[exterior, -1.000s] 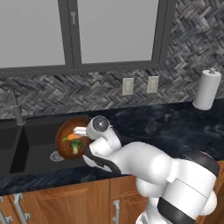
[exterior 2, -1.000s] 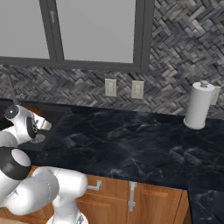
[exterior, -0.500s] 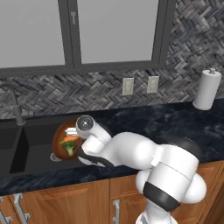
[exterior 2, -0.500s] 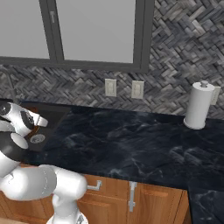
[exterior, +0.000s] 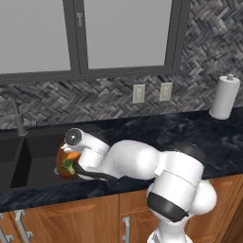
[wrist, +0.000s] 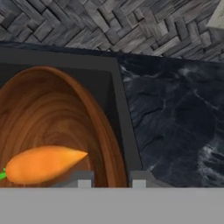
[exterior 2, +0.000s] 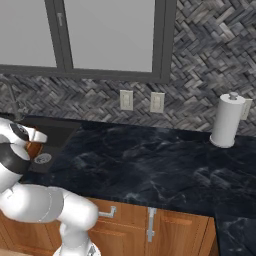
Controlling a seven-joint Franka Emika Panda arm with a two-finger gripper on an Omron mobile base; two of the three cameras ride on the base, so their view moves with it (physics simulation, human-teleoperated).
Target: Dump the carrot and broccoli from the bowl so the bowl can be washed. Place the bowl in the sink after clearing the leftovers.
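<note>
The reddish-brown bowl [exterior: 63,163] hangs tilted over the right part of the black sink [exterior: 28,159]. In the hand view the bowl [wrist: 48,113] shows its inside, with the orange carrot [wrist: 41,164] lying low in it. The carrot [exterior: 72,155] and the dark-green broccoli [exterior: 68,165] sit together in the bowl. My gripper [wrist: 111,180] is shut on the bowl's rim, which runs between the fingertips [wrist: 85,179]. From the right base view a sliver of the bowl [exterior 2: 34,148] peeks out behind the arm.
A dark curved faucet [exterior: 16,114] stands at the sink's back left. The silver drain [exterior 2: 42,158] lies in the basin. Black marbled countertop [exterior: 190,133] stretches to the right, with a paper towel roll [exterior: 224,97] at the wall and two outlets [exterior: 152,92].
The arm has swung left and a little lower, carrying the bowl with the carrot and broccoli from the sink's right edge out over the basin.
</note>
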